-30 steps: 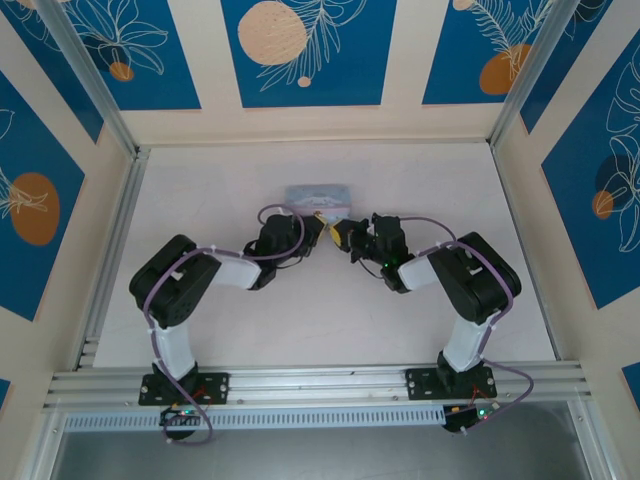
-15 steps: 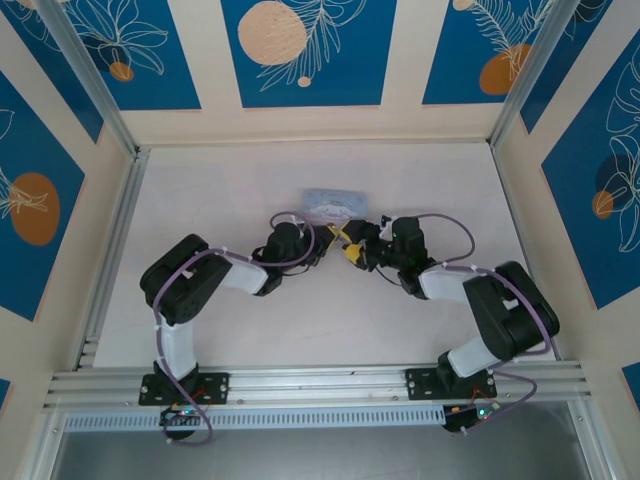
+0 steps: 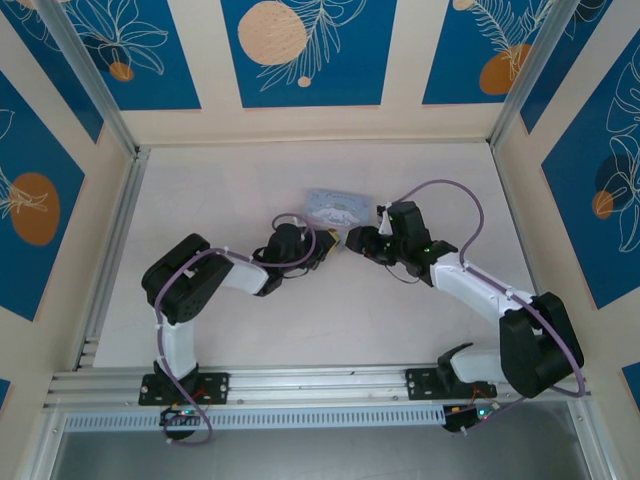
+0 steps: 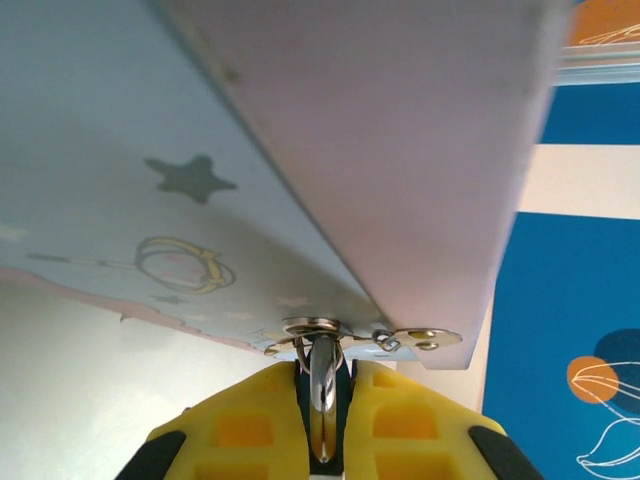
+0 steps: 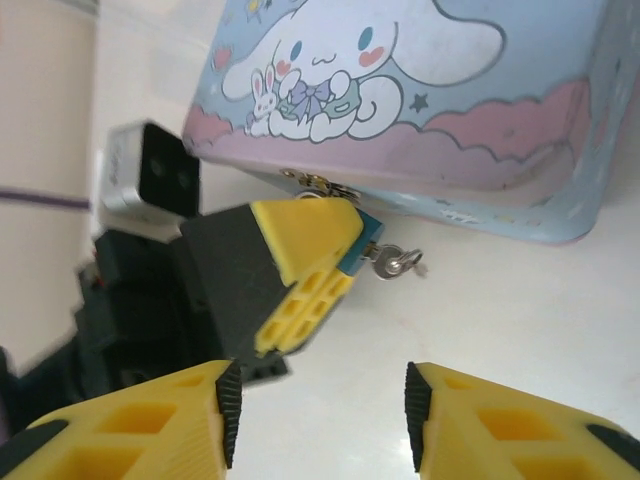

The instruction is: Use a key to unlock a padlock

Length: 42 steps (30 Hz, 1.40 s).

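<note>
Your right arm has swung outward, right gripper (image 5: 320, 400) spread and empty; your left gripper (image 4: 325, 372) pinches the padlock (image 4: 322, 395) at the tin's (image 5: 420, 90) 6 o'clock edge, key (image 5: 395, 262) protruding toward 3 o'clock.

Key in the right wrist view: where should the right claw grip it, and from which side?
Probably the head of the key, jutting out beside the left claw by the tin. Come from the bare table side, open right claw straddling it; the tin blocks the far side.
</note>
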{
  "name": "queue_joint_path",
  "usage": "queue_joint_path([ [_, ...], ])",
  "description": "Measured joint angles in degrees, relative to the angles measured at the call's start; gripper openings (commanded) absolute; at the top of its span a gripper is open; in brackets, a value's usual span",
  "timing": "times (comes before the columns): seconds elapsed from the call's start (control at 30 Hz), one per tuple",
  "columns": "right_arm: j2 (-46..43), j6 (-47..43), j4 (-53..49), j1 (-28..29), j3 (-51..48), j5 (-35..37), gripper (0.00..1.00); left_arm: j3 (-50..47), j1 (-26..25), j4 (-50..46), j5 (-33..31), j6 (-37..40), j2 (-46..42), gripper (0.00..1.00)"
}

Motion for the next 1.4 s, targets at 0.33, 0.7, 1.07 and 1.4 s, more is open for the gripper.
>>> queue_joint_path([
  [0.33, 5.75, -19.12, -8.2, 3.63, 4.79, 9.84, 0.38, 1.7, 0.0, -5.64, 2.38, 0.66, -0.04, 0.0],
  [0.7, 12.87, -26.08, -8.81, 8.55, 7.5, 15.8, 0.37, 4.37, 0.0, -9.22, 5.31, 0.63, -0.04, 0.0],
  [1.07, 15.39, -26.91, -8.83, 8.9, 8.92, 20.06, 0.37, 5.16, 0.02, -10.34, 6.34, 0.61, -0.04, 0.0],
  [1.4, 18.45, -26.99, -9.22, 8.94, 10.84, 21.35, 0.25, 5.31, 0.13, -10.34, 6.29, 0.59, -0.04, 0.0],
])
